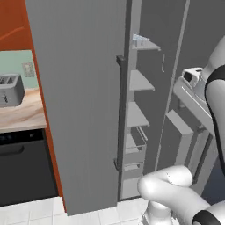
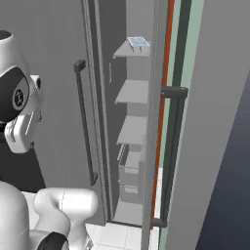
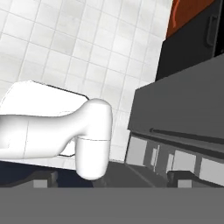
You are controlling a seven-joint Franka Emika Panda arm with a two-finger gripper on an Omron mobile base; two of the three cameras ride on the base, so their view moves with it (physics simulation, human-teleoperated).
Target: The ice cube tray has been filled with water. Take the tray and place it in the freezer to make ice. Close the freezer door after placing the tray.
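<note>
The ice cube tray point(image 1: 140, 39) point(image 2: 138, 44), white with pale-blue cells, lies flat on the top shelf inside the freezer point(image 1: 137, 115) point(image 2: 132, 131). The freezer door point(image 1: 190, 132) point(image 2: 157, 122) stands wide open, swung out towards me on the right, its inner bins showing in the left base view. My gripper point(image 3: 111, 177) is open, with nothing between its two dark tips. It hangs high in front of the fridge, apart from the tray and the door, and points down at the floor. The white hand point(image 2: 20, 133) sits left of the open compartment.
The plain grey door point(image 1: 83, 101) point(image 2: 53, 83) beside the freezer is shut. A toaster point(image 1: 9, 90) stands on the wooden counter point(image 1: 22, 117) at the left, above the black dishwasher point(image 1: 24, 171) point(image 3: 188, 48). White floor tiles point(image 3: 65, 43) lie below the hand.
</note>
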